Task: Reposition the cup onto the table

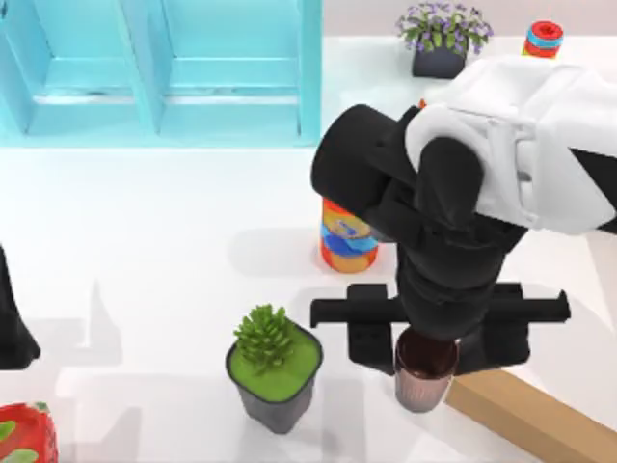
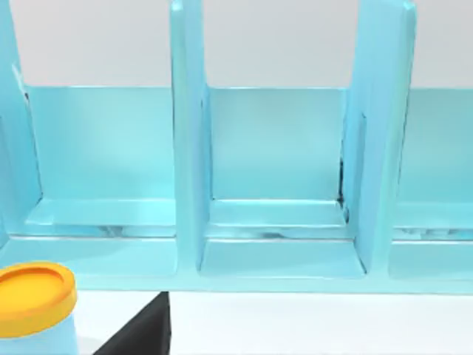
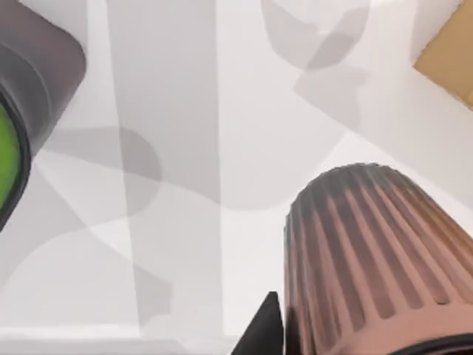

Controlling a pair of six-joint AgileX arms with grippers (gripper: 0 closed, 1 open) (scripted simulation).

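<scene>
The cup [image 1: 425, 371], a dark reddish-brown ribbed tumbler, stands upright over the white table [image 1: 145, 241] near the front, right of centre. My right gripper [image 1: 429, 352] comes down from above and is shut on it, one black finger against each side. In the right wrist view the ribbed cup [image 3: 369, 251] is close up, with one fingertip [image 3: 262, 329] beside its wall. Whether the cup's base touches the table I cannot tell. My left arm [image 1: 12, 318] is parked at the table's left edge.
A green plant in a black pot [image 1: 275, 371] stands just left of the cup, and a wooden block [image 1: 530, 415] lies just right of it. An orange-red can [image 1: 347, 236] stands behind. The light blue shelf [image 1: 164, 68] spans the back left.
</scene>
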